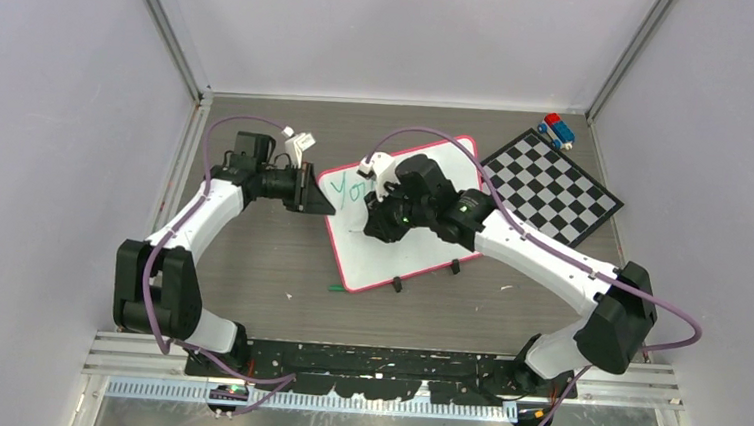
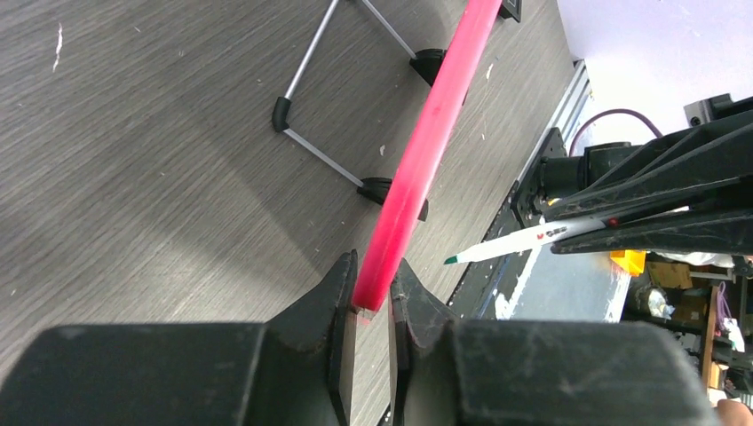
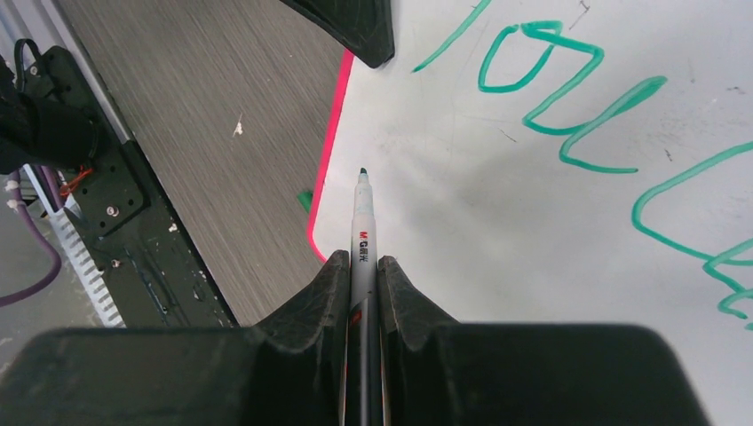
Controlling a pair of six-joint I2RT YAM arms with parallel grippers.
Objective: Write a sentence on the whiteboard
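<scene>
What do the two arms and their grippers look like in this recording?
The left arm and right arm have white link shells, black joints and bases. A purple cable runs along each. The left gripper and right gripper are matte black, with wedge-shaped, scuffed fingers.

Grey wood tabletop (image 1: 249, 264), pale walls (image 1: 60, 101)

- checkerboard (image 1: 552, 188): flat on table (image 1: 250, 254), set diag.
- red/blue toy (image 1: 557, 130): just past checkerboard's far corner.
- green bit (image 1: 334, 288): well left of checkerboard, nearer cam.
</scene>
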